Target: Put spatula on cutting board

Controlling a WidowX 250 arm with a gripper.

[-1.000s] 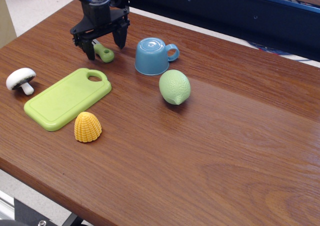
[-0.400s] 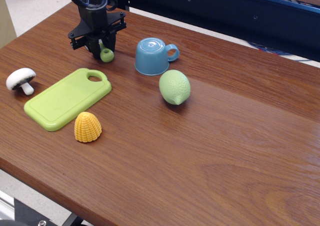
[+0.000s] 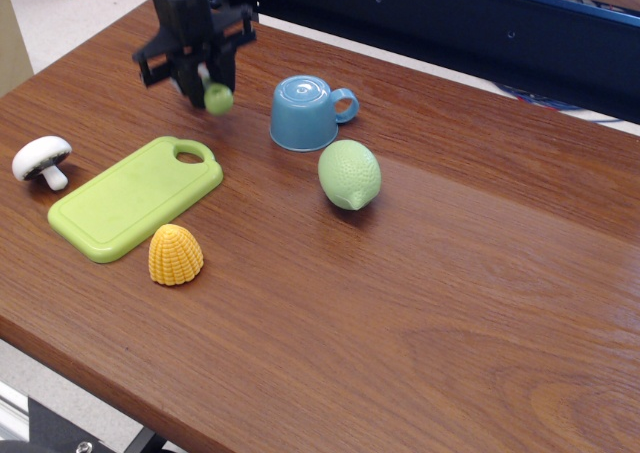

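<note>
Wooden tabletop (image 3: 420,273), reddish-brown, fills most of the view; a dark blue panel (image 3: 450,23) runs along its far edge.

Count of loose items: one spatula, one cutting board, one cup, one lemon, one mushroom, one corn piece. One robot arm is present.

Spatula (image 3: 217,98): only the rounded lime-green end of its handle shows, protruding below the jaws at the far left of the tabletop. The blade is hidden behind the gripper body. The handle end sits between the two dark fingers, and the gripper (image 3: 203,78) has its jaws drawn narrow around it. The image is slightly blurred at this spot, so whether the spatula clears the wood cannot be told with certainty.

Cutting board (image 3: 135,199): lime-green, lying flat, handle hole at its far end, nearer the camera than the gripper and apart from it.

Cup (image 3: 303,113): blue, upside down, just right of the gripper.

Lemon (image 3: 349,174): pale green, near the cup's front.

Mushroom (image 3: 41,160): white, left of the board.

Corn piece (image 3: 175,255): yellow, at the board's near edge.
</note>
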